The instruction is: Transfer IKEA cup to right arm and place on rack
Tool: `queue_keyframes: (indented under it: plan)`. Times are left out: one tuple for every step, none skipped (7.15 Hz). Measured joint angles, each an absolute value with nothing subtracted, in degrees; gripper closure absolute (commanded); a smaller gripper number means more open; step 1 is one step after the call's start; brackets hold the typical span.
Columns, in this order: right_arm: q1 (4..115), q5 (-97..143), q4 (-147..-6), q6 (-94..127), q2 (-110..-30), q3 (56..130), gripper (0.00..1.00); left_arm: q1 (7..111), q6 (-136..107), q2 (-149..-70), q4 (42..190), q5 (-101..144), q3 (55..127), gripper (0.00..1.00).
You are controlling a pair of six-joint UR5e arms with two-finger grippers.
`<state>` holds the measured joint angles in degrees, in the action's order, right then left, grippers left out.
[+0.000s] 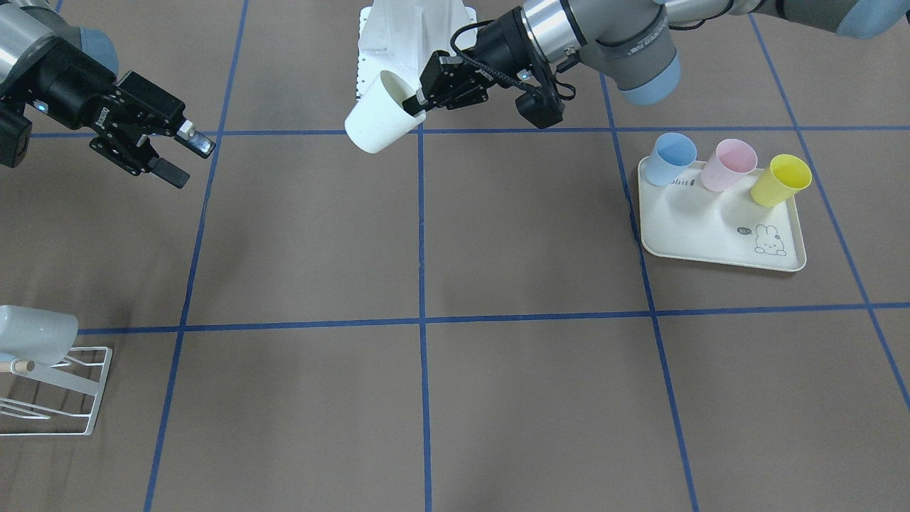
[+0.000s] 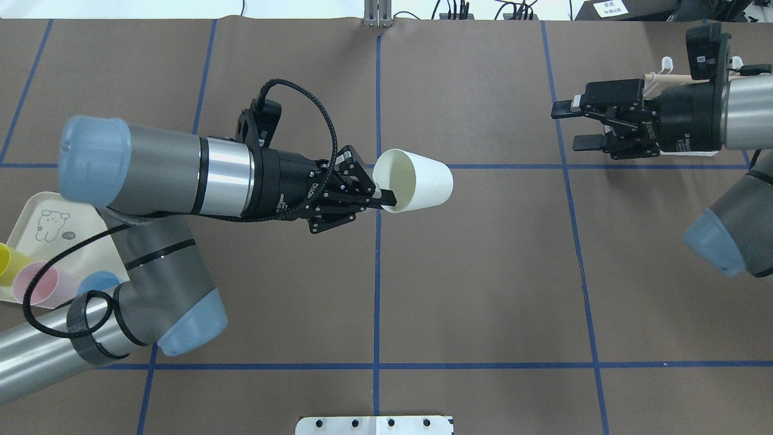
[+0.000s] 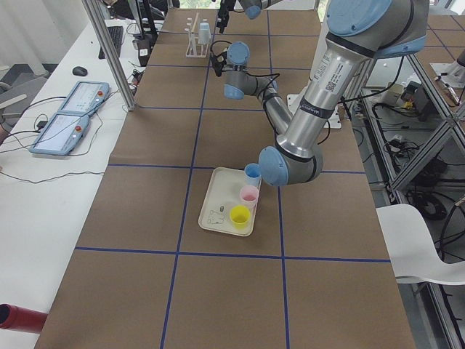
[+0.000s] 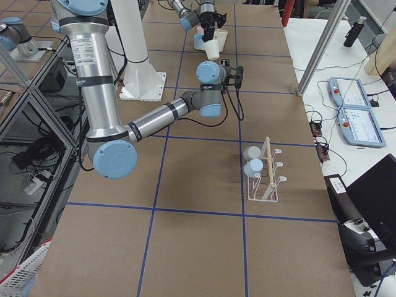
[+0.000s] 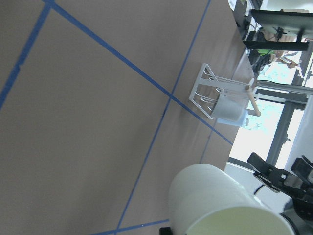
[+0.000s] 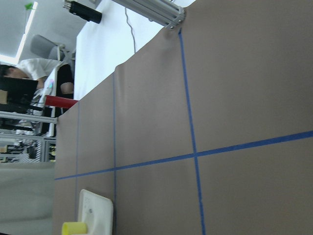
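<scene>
I see the left gripper (image 2: 381, 199) clamped on the rim of the white IKEA cup (image 2: 423, 181), one finger inside the mouth and one outside, so the cup juts out sideways past its fingertips, clear of the table. Ahead of the cup and well apart from it, the right gripper (image 2: 567, 125) faces it with jaws spread and nothing between them. The rack (image 1: 71, 380) stands on the table below and to the side of the right gripper, with a pale grey cup (image 1: 35, 334) on it.

Overhead, front cameras opposed, looking down (sharing cup (image 2: 426, 181))
</scene>
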<state>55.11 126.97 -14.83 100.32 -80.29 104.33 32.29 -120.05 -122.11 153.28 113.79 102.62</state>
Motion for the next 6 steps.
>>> queue_keyframes:
  plan:
    - [53.83, 126.14, -6.47, 102.90, -80.09, 102.17, 0.00, 30.31, -122.56, -122.11, 157.88, 111.63, 102.34, 1.00]
    - [51.67, 124.20, 0.13, 105.07, -79.77, 101.03, 0.00, 29.06, -124.95, -122.11, 162.85, 110.74, 101.31, 1.00]
    - [48.84, 121.35, 5.77, 107.52, -79.48, 100.61, 0.00, 28.16, -127.27, -122.10, 168.94, 110.05, 99.28, 1.00]
    - [45.15, 117.53, 11.08, 109.26, -79.34, 100.44, 0.00, 27.36, -129.55, -122.09, 176.06, 108.63, 96.41, 1.00]
    - [40.91, 113.41, 15.20, 110.09, -79.26, 100.48, 0.00, 26.74, -131.04, -122.02, 182.29, 107.08, 93.75, 1.00]
    - [36.21, 108.97, 18.14, 110.48, -78.67, 100.52, 0.00, 26.40, -131.95, -121.94, 187.22, 106.15, 91.43, 1.00]
